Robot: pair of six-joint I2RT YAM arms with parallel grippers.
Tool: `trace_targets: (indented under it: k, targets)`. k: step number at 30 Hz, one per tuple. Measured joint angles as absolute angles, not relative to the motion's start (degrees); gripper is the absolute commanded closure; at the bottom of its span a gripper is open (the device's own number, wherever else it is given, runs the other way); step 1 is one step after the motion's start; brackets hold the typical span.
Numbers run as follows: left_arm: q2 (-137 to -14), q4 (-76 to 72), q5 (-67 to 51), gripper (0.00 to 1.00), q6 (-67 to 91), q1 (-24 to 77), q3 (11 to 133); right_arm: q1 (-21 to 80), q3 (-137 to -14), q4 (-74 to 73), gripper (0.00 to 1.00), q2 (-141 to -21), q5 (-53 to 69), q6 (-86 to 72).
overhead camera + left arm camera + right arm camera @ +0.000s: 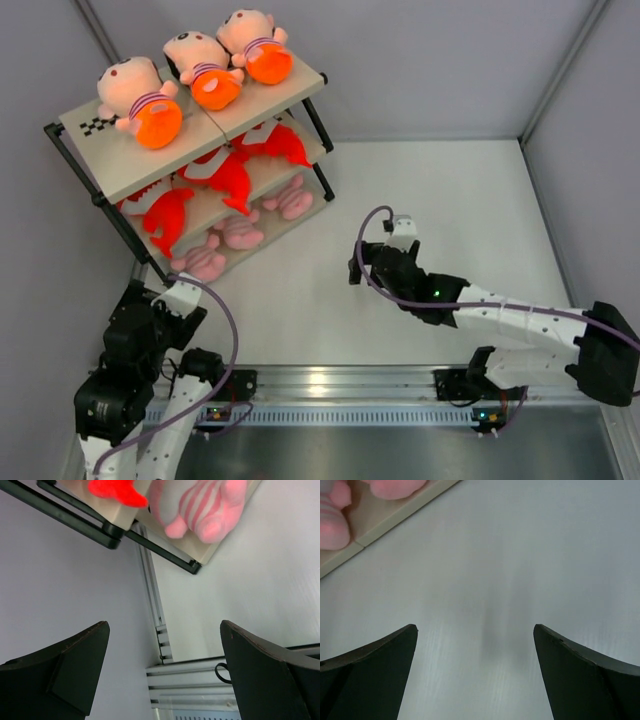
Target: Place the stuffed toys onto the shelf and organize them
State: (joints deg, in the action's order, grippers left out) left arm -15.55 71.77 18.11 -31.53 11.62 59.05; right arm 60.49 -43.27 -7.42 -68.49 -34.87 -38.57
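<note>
Left claw (164,630) and right claw (475,630) both gape empty. Upper boards of the shelf (120,165) partly cover the red fish plush (225,175) and pink plush (240,232); wrist views cut them off.

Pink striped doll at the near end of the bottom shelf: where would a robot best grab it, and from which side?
Likely the pink striped doll is best pinched across its plump middle, coming low from the open table side of the shelf: the board above overhangs its back, while its front pokes out. The open left gripper is nearest.
</note>
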Motion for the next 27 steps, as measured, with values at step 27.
trace_targets:
  k: [27]
  targets:
    - [-9.8, 64.3, 19.1, 0.02, -23.7, -3.4, 38.2, 47.3, -33.7, -20.2, 0.01, -49.1, -48.3, -38.3]
